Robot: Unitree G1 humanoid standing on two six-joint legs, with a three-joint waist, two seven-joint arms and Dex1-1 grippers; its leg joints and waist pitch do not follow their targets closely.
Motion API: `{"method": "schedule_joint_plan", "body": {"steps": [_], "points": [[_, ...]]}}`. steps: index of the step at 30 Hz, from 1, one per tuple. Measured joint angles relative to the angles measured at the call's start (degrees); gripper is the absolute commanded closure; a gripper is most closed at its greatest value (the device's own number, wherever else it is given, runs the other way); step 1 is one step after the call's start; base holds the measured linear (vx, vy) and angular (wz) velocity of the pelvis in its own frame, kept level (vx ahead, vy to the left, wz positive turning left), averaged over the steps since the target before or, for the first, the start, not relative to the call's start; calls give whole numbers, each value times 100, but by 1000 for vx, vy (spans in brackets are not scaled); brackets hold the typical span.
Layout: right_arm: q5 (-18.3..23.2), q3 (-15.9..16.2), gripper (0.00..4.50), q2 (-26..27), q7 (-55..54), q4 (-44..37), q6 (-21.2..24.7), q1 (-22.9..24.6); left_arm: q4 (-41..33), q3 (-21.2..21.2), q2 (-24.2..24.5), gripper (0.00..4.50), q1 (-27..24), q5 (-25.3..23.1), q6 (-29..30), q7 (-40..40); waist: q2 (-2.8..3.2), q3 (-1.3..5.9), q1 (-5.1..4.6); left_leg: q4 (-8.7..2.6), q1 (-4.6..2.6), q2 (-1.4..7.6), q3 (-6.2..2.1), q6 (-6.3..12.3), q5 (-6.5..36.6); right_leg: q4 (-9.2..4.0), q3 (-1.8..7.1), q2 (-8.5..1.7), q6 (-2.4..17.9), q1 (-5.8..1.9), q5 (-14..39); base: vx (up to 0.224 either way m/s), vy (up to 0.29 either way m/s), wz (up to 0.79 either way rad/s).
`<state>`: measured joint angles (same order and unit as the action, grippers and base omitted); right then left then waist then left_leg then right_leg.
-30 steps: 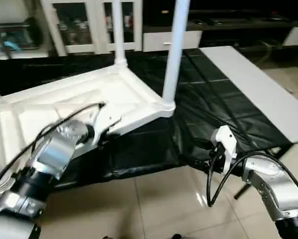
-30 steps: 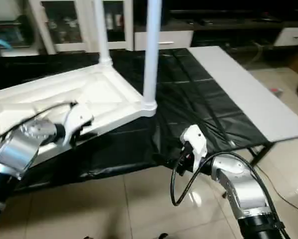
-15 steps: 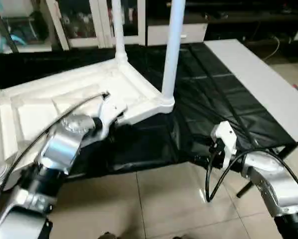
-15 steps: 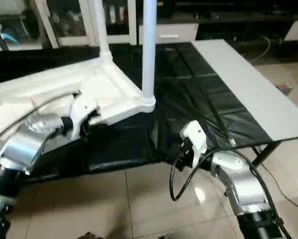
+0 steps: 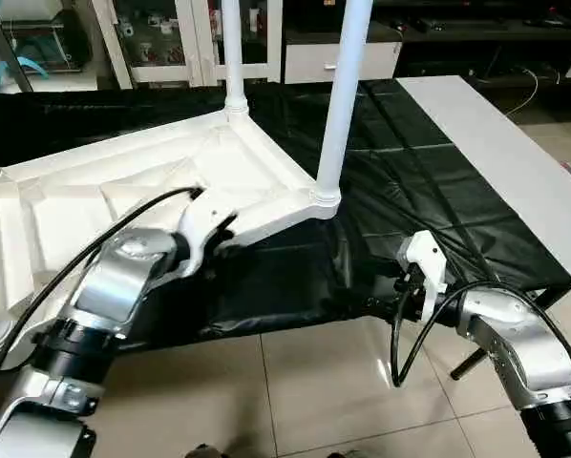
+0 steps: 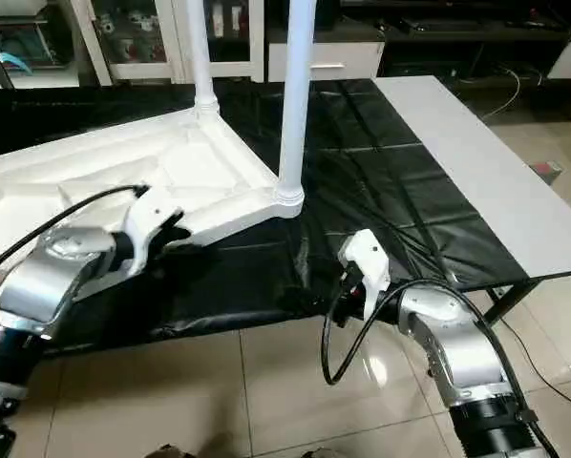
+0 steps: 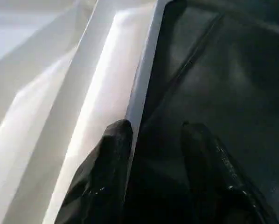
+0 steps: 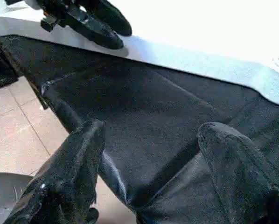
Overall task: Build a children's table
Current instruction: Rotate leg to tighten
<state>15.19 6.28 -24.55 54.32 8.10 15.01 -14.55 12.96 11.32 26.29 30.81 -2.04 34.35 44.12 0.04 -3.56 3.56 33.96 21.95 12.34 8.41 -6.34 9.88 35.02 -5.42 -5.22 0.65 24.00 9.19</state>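
Head views: the children's table [image 5: 123, 191] lies upside down on the left part of the worktop [image 5: 476, 153], ribbed underside up, on a black plastic sheet [image 5: 400, 210] that hangs over the near edge. Two white legs stand upright in its corner sockets: one at the near right corner [image 5: 338, 105], one at the far right corner [image 5: 233, 52]. To the right of the sheet the worktop is bare and white. Beige floor tiles [image 5: 295, 391] lie below, and white glass-door cabinets [image 5: 161, 38] and a dark low shelf line the far wall. The left end effector [image 5: 219, 229] sits at the table top's near edge. The right end effector [image 6: 348, 286] hangs at the sheet's draped near edge, well apart from the table.

Left wrist view: the left end effector's two black fingers [image 7: 107, 154] are spread, one over the white rim [image 7: 139, 84], the other over the black sheet; whether they touch the rim I cannot tell.

Right wrist view: the right end effector's fingers [image 8: 79, 154] are spread wide and empty above the sheet, with the left end effector beyond them at the white rim.
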Motion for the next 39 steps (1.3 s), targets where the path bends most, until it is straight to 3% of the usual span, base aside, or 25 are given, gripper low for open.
{"method": "schedule_joint_plan", "body": {"steps": [11,17,22,27,31,36,39], "points": [[-11,93,102,-5,-5,1,6,-14,554,-142,-192,255,83,95,-329,-197,14,13,-2,6,-14,-1,1,0,0,0,7,-2,-34,-33,11,0,0,0],[-12,101,102,-3,-34,0,26,-19,433,-151,-103,255,66,150,-117,-38,40,19,-32,6,-17,-1,0,0,0,-2,8,-1,-36,-33,9,0,0,0],[-11,96,102,-33,-69,-15,66,-19,180,-180,-124,255,-138,521,59,317,71,16,-47,5,-4,0,-2,0,0,-3,6,0,-5,-15,-10,0,0,0],[-8,97,102,-43,-63,-28,71,-19,-11,-500,-143,255,-114,963,-51,563,77,14,-40,5,0,0,-1,0,0,-6,7,0,-6,-17,-10,0,0,0],[39,147,102,-111,165,-141,141,-18,80,-104,250,255,-118,663,-35,831,79,13,-60,4,-3,1,0,0,0,-6,9,1,-12,-17,-6,0,0,0],[140,257,102,-44,318,-359,235,-48,709,185,263,255,-92,229,-37,539,79,12,-73,3,-4,1,0,0,0,-6,8,1,-14,-15,-5,0,0,0],[168,191,102,89,97,-358,236,-111,1023,191,190,255,42,210,-68,323,78,13,-69,3,-5,1,-1,0,0,-5,8,1,-12,-20,-6,0,0,0]]}}
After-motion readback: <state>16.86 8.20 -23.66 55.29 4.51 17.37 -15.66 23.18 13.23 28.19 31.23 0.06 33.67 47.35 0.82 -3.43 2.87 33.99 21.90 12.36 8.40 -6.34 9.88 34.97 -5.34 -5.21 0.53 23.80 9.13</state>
